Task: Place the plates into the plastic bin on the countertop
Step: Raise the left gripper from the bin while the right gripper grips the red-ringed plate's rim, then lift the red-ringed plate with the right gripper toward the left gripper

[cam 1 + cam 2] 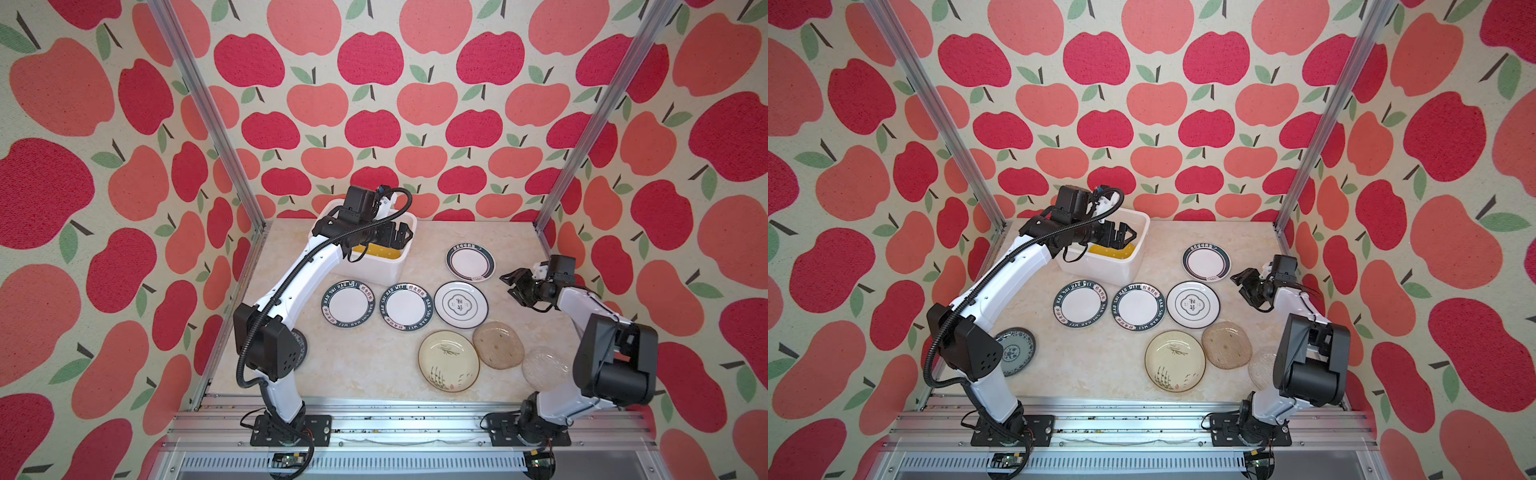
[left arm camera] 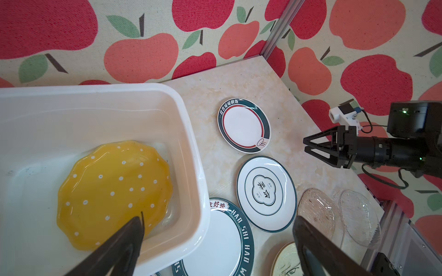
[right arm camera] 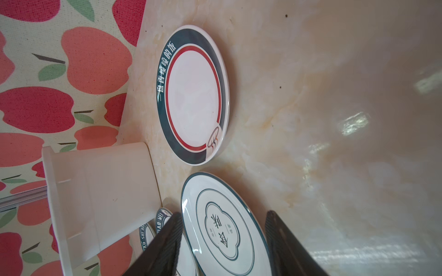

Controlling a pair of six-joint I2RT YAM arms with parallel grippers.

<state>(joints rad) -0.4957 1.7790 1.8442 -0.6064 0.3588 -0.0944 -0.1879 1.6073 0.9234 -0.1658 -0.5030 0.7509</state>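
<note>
Nearest, well in front of the plastic bin [image 1: 378, 272], lie the cream reed plate [image 1: 449, 360] and the amber glass plate [image 1: 498, 345]. Two green-lettered plates [image 1: 348, 304] sit just before the bin's front wall. To the right of the bin, the right gripper [image 1: 509, 286] hangs with its jaws parted and empty. Above the bin, the left gripper [image 1: 401, 235] is spread wide and holds nothing, over the yellow dotted plate [image 2: 112, 193] lying inside.

I count nine in all, kind by kind. One yellow dotted scalloped plate [image 2: 112, 193] lies in the one plastic bin [image 2: 191, 148] under my left gripper [image 2: 218, 217]. Back from it, beside the bin, sit two HAO SHI HAO WEI plates [image 1: 348, 304] [image 1: 406, 308]. Ahead of my right gripper [image 3: 224, 213]: one red-ringed green-rimmed plate [image 3: 193, 95], one emblem plate [image 3: 222, 229]. Behind that gripper: one cream reed plate [image 1: 449, 360], one amber glass plate [image 1: 498, 345], one clear glass plate [image 1: 544, 368]. Far back from my left gripper: one blue-patterned plate [image 1: 1017, 351].
</note>
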